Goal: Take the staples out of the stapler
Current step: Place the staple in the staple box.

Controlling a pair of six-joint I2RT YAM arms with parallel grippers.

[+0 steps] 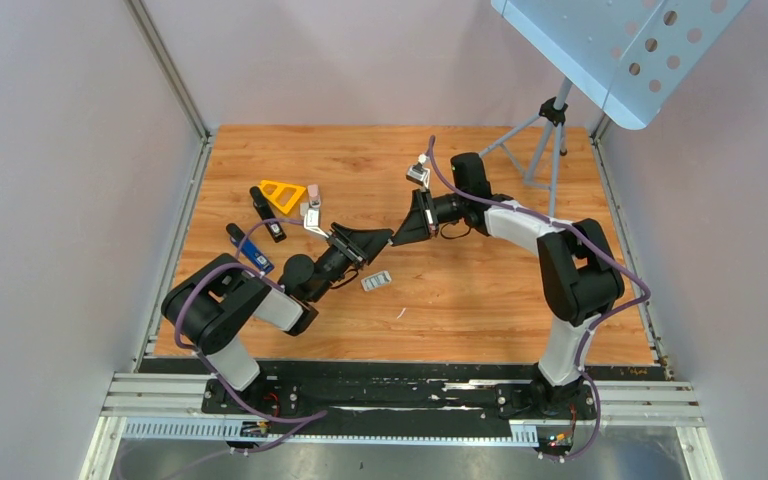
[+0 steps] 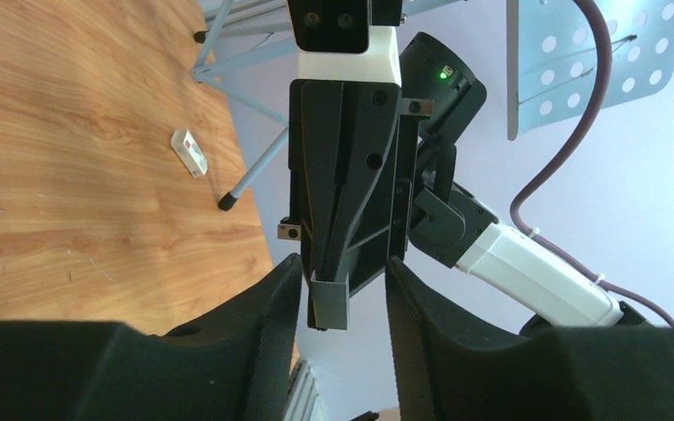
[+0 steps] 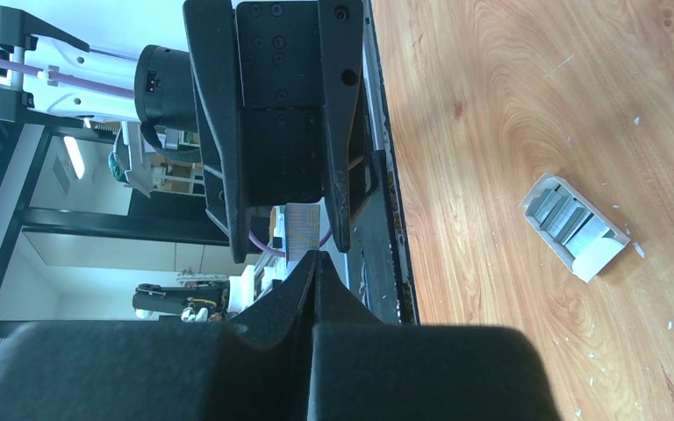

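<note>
Right gripper (image 3: 316,261) clenched on staple strip (image 2: 329,303), left gripper (image 2: 343,289) open around it, no contact; off-centre squeeze could snap strip or drop it onto table (image 1: 480,300).

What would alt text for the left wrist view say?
The right gripper, shut on a staple strip, holds it between the open fingers of the left gripper, which do not touch it. A wooden table lies to the left.
</note>
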